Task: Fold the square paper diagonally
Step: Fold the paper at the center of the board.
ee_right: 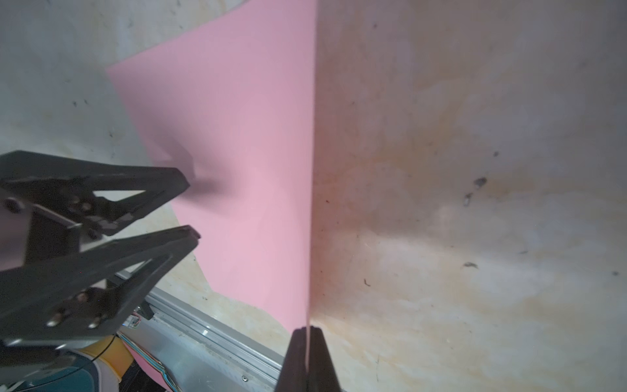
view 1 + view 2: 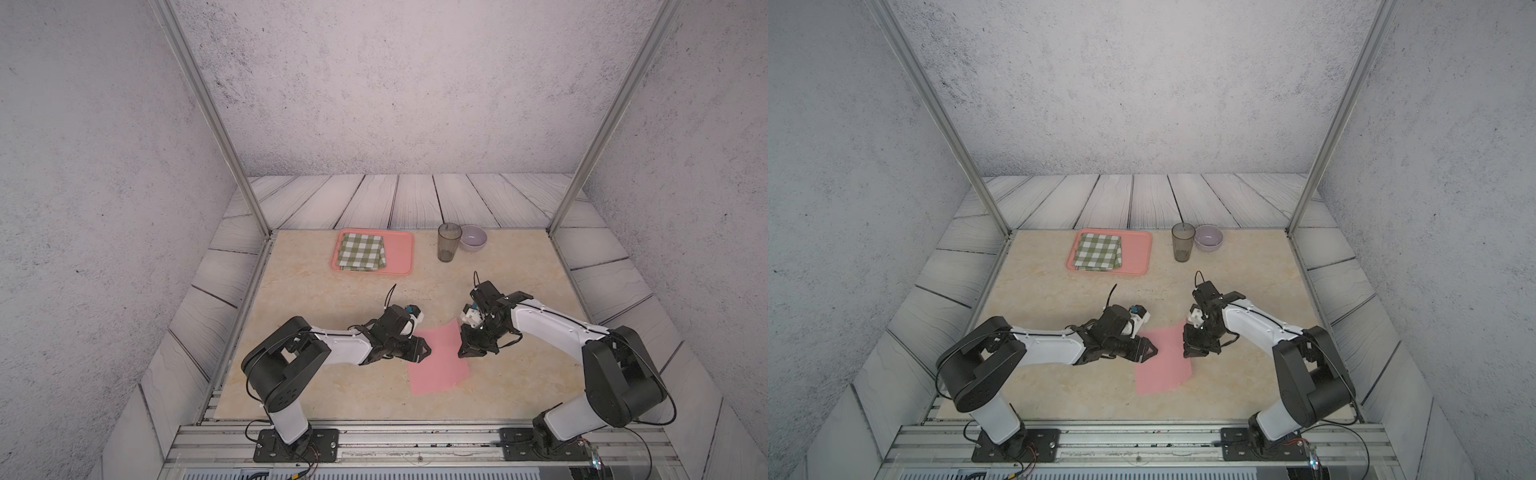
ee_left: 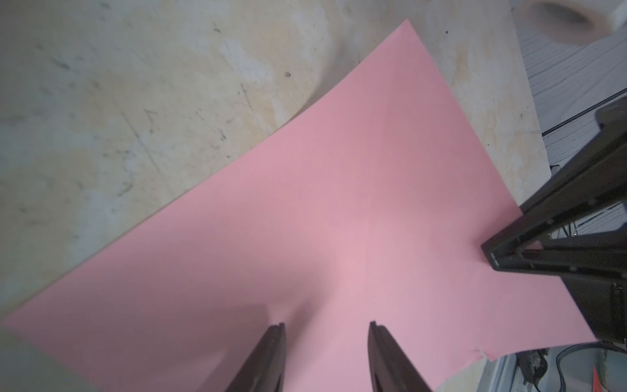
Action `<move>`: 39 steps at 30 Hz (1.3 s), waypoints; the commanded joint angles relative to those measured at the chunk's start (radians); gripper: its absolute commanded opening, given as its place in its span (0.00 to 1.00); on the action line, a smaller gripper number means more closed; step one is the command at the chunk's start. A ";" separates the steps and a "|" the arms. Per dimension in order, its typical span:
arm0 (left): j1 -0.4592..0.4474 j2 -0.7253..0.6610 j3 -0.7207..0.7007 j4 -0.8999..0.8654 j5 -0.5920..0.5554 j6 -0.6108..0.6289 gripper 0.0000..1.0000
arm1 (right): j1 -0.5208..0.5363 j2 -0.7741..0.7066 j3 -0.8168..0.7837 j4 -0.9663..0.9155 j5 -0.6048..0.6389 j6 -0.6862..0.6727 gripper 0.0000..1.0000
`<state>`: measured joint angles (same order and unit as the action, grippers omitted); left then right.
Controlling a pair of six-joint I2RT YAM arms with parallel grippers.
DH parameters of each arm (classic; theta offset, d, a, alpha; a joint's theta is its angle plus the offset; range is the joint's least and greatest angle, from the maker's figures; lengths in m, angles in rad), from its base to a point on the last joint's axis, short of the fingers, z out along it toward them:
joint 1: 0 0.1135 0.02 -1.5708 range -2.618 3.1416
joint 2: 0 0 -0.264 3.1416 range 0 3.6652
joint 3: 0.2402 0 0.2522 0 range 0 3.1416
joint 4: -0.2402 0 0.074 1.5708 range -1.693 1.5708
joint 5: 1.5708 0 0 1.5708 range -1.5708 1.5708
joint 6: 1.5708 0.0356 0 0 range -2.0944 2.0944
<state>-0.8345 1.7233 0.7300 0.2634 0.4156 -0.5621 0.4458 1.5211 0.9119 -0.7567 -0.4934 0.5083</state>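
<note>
Beige marbled tabletop (image 2: 332, 299), grey-walled cell: the square paper (image 2: 438, 365) lies near the front edge between the two arms, unfolded and showing no crease, so the diagonal fold is not yet made. The right gripper (image 1: 308, 331) is pinched tight on one edge of the sheet, which appears raised there, while the left gripper (image 3: 325, 325) hovers with jaws apart over the opposite side. Gripper bodies cover parts of the sheet's side edges in both top views, and whether the left fingertips touch the paper cannot be told.
</note>
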 commanded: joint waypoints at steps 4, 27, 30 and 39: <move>-0.011 0.030 -0.026 0.046 0.003 -0.015 0.45 | -0.030 0.007 -0.010 0.056 -0.100 0.043 0.00; 0.031 -0.478 -0.030 -0.330 -0.280 0.019 0.62 | -0.048 0.049 0.132 -0.180 0.161 -0.097 0.00; 0.066 -0.427 -0.026 -0.317 -0.228 0.023 0.61 | -0.048 0.069 0.169 -0.226 0.203 -0.116 0.00; 0.001 -0.177 -0.005 -0.092 0.016 0.009 0.50 | -0.048 0.098 0.167 -0.167 0.080 -0.074 0.00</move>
<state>-0.7967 1.5002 0.7235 0.0818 0.3557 -0.5484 0.4015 1.5944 1.0966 -0.9520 -0.3367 0.4137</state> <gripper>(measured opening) 0.500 0.047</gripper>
